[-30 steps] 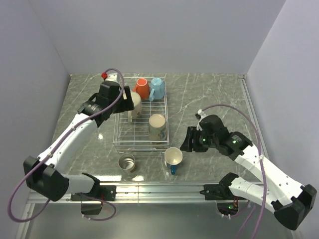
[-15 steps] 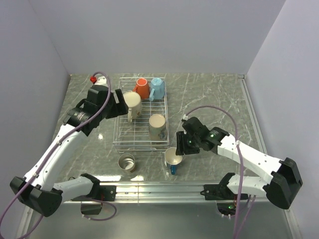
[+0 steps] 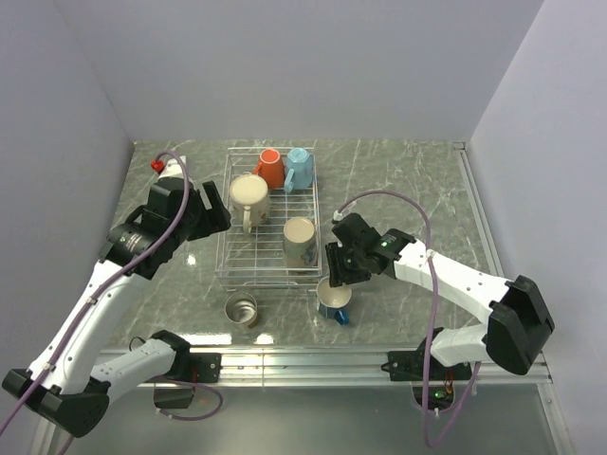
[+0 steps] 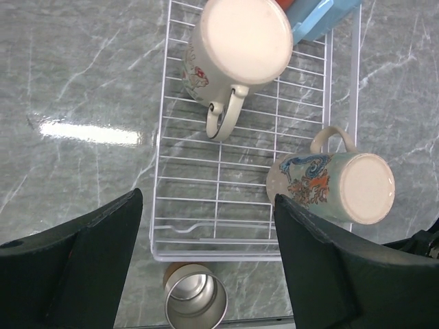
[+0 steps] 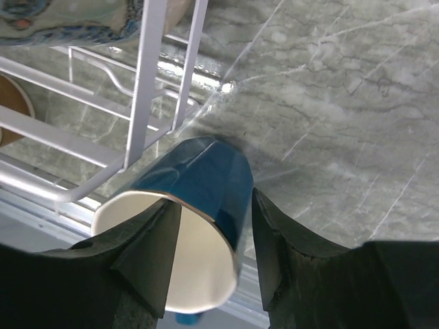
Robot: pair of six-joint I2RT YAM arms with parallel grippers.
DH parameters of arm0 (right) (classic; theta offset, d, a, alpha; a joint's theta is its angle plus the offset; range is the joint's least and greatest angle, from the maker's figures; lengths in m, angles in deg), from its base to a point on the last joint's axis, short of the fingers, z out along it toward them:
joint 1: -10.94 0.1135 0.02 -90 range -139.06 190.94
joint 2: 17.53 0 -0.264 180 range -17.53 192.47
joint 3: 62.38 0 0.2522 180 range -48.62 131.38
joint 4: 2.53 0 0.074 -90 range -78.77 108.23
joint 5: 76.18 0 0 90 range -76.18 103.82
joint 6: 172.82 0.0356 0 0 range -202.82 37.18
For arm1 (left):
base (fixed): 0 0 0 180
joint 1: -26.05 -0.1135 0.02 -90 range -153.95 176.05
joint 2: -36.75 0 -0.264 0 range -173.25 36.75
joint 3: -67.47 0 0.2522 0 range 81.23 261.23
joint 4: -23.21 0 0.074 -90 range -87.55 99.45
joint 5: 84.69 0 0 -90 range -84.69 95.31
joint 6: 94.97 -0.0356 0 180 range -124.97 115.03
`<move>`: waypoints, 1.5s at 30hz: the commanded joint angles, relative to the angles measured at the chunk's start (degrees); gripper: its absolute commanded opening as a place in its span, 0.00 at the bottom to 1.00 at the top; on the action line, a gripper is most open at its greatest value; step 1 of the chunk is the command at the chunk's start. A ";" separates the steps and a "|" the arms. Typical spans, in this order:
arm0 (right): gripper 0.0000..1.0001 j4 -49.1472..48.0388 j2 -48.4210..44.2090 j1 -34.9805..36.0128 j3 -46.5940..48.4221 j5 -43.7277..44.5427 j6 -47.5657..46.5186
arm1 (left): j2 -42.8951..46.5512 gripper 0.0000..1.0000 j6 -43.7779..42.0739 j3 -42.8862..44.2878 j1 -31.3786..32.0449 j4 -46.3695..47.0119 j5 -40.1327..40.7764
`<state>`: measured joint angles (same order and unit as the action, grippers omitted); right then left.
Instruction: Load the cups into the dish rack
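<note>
— Where is the dark blue mug (image 3: pixel 334 305) right now?

— On the bench (image 3: pixel 398 180), low in the centre of the top view, just outside the near right corner of the dish rack (image 3: pixel 248 254). In the right wrist view its cream mouth faces the camera, and its blue wall (image 5: pixel 206 181) lies close to the rack's wire corner.

— And the right tool (image 3: pixel 334 282)?

— Right down on that mug. Its fingers stand apart. One lies across the cream mouth and the other sits outside the blue wall, so the rim is between them. A gap shows between the inner finger and the wall, so it is not clamped.

— The left tool (image 3: pixel 216 210)?

— Spread wide with nothing between its fingers, hovering at the left edge of the rack, centre left of the top view. Its wrist camera looks down through the gap onto the wire grid.

— What sits in the rack?

— Four mugs. The orange mug (image 3: pixel 270 169) and the light blue mug (image 3: pixel 300 169) are side by side at the far end, upper centre of the frame. The white mug (image 3: pixel 248 196), with a red print, is just in front of them on the left. The beige mug (image 3: pixel 300 242) is on the right, nearer the front.

— Anything else outside?

— The steel mug (image 3: pixel 241 309) stands mouth up on the bench, just below the rack's near edge toward its left corner.
</note>
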<state>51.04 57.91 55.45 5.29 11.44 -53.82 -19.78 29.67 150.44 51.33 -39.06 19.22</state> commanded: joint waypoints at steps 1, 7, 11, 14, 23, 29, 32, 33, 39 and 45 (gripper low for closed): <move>0.50 -1.67 0.06 0.58 0.76 1.40 -1.40 | 1.78 0.83 0.61 -0.30 -0.14 -1.06 2.34; 0.18 -1.84 -1.26 0.75 -2.05 0.70 -0.78 | 2.48 0.83 1.14 -1.18 -0.14 -0.80 1.91; 0.00 -1.41 -3.19 0.84 -4.77 0.61 0.71 | 2.48 0.83 1.40 -1.53 -0.14 -0.27 1.21; 0.00 -0.44 -4.95 1.02 -5.92 0.52 2.12 | 2.22 0.83 1.40 -0.75 -0.05 -0.44 0.59; 0.00 8.42 -17.41 1.02 -1.11 0.70 6.33 | 0.37 0.85 2.02 6.02 -0.05 -1.67 -6.17; 0.00 8.98 -23.84 1.02 11.64 3.59 9.06 | -1.47 0.99 3.42 14.71 -0.05 0.61 -19.16; 0.00 5.81 -21.05 0.40 20.25 4.13 9.41 | -3.41 0.99 6.23 17.62 -0.14 4.55 -29.61; 0.00 4.76 -19.82 0.14 22.27 3.69 9.33 | -3.41 0.99 8.76 17.36 -0.05 7.00 -32.25; 0.00 -7.36 -12.69 -4.60 31.78 -3.15 10.46 | 1.24 0.96 26.84 1.68 -0.14 36.96 -49.76; 0.00 -21.43 -10.66 -12.16 29.50 -15.64 18.28 | 4.32 0.94 39.00 -8.11 -0.05 57.61 -53.98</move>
<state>45.09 48.01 45.72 34.25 3.73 -41.78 -17.44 59.13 144.17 51.31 0.30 -28.62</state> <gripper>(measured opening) 0.103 0.933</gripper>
